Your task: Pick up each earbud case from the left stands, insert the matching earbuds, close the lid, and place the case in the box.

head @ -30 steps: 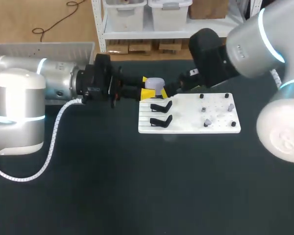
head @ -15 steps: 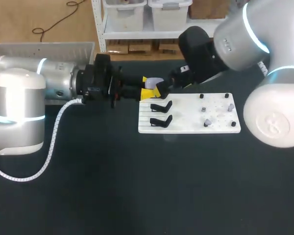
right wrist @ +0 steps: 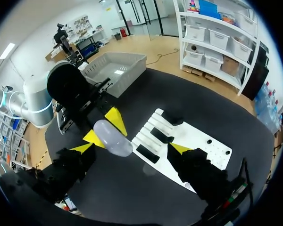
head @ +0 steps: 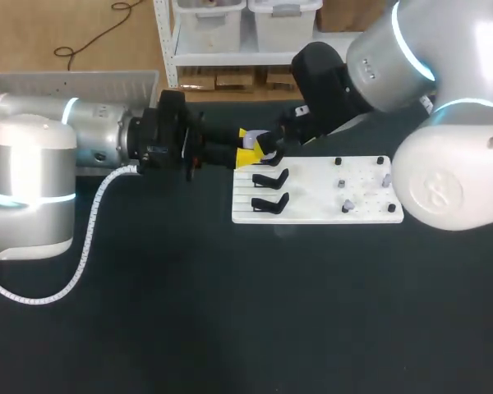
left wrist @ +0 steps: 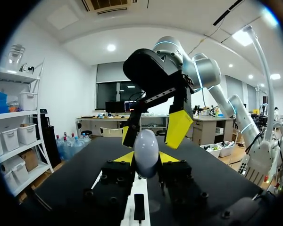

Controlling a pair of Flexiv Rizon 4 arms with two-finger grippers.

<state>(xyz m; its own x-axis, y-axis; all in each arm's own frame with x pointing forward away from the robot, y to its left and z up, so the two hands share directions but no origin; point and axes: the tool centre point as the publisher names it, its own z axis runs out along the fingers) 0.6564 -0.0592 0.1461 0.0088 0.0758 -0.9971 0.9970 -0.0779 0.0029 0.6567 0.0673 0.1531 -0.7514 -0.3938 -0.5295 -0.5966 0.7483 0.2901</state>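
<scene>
Left gripper (head: 247, 153), reaching in level over the dark table (head: 230, 312): its yellow-tipped fingers are clamped from two sides on the lower half of the pale lavender, egg-shaped earbud case (left wrist: 146, 149), which stands upright between them, above the far edge of the flat white stand board (head: 312, 211). Right gripper (left wrist: 153, 132): fingers spread wide, one yellow tip to each side of the case's upper half, neither touching it. Two black cradles (head: 270, 177) sit bare on the board's near-left part; small grey earbuds (head: 346, 203) on its right part are too small to make out. A shallow grey plastic box (head: 74, 82) lies behind the left arm, partly hidden by it. In the head view the right gripper covers most of the case; the lid seam cannot be discerned.
</scene>
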